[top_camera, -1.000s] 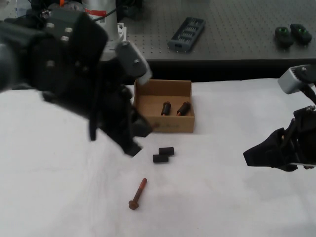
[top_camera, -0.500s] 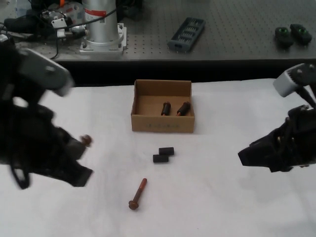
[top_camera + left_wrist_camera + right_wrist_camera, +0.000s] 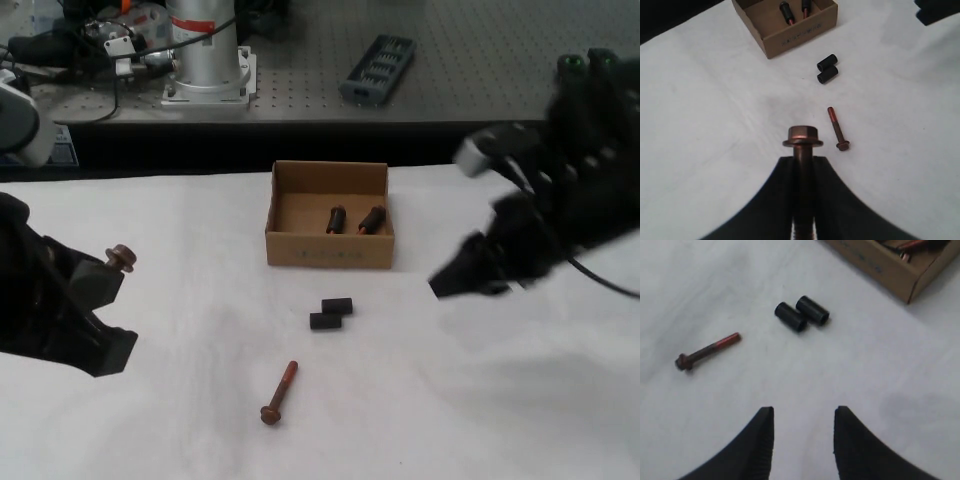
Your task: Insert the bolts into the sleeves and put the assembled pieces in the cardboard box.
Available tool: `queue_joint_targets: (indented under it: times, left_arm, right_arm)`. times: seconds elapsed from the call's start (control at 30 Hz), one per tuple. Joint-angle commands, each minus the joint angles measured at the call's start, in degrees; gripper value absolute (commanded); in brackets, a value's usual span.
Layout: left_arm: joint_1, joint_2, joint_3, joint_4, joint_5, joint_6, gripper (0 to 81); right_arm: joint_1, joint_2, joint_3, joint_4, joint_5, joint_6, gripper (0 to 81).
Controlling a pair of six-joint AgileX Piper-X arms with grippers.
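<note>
Now: held bolt [image 3: 803,145] clamped between the closed fingers of left gripper [image 3: 803,160], head poking out past tips, over bench's left side. Loose bolt [image 3: 279,393] flat on white cloth [image 3: 180,420], near two black sleeves [image 3: 330,314] touching side by side. Beyond those, cardboard box [image 3: 330,256] holding two assembled pieces [image 3: 354,219]. Right gripper [image 3: 803,410] fingers spread, nothing between, hovering above cloth right of sleeves.
</note>
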Motion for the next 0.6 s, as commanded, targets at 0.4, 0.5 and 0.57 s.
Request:
queue_joint_targets:
  times: [0.4, 0.5, 0.57]
  left_arm:
    - [-0.05, -0.58, -0.03, -3.00, -0.57, -1.01, 0.6]
    - [-0.05, -0.58, -0.03, -3.00, -0.57, -1.01, 0.6]
    - [-0.05, -0.58, -0.03, -3.00, -0.57, -1.01, 0.6]
  right_arm:
    - [7.78, 21.44, -22.52, 1.09, 11.46, -35.32, 30.1]
    - [8.64, 22.79, -22.52, 1.63, 15.96, -40.42, 30.1]
    - [9.09, 23.63, -22.52, 1.39, 17.73, -42.57, 30.1]
